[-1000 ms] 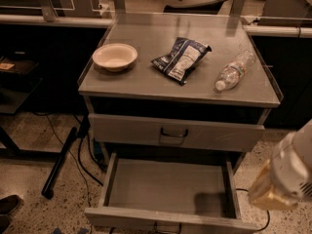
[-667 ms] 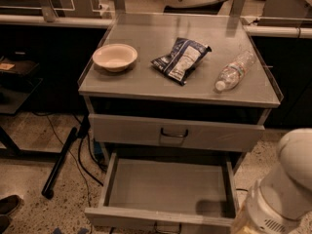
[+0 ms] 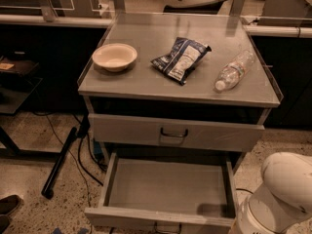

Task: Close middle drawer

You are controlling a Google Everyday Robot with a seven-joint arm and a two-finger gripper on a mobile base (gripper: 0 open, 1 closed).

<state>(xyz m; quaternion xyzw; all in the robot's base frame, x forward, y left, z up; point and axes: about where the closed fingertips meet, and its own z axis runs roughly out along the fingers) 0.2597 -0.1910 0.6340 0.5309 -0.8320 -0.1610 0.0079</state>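
The middle drawer (image 3: pixel 165 186) is pulled out wide at the bottom of the view. Its grey shallow tray is empty. Its front panel (image 3: pixel 122 217) runs along the bottom edge, with a small dark loop handle (image 3: pixel 168 226) at its centre. The white rounded arm (image 3: pixel 285 194) fills the lower right corner, just right of the drawer's front right corner. The gripper itself is below the frame and hidden.
A shut grey drawer front (image 3: pixel 174 132) sits above the open one. On the cabinet top (image 3: pixel 146 82) lie a beige bowl (image 3: pixel 114 56), a chip bag (image 3: pixel 180 58) and a clear plastic bottle (image 3: pixel 234 70). A black pole (image 3: pixel 61 160) and cables lie on the floor at left.
The white arm has dropped lower at the right of the open drawer, and its yellowish gripper end has gone out of the bottom of the view. The drawer has not moved.
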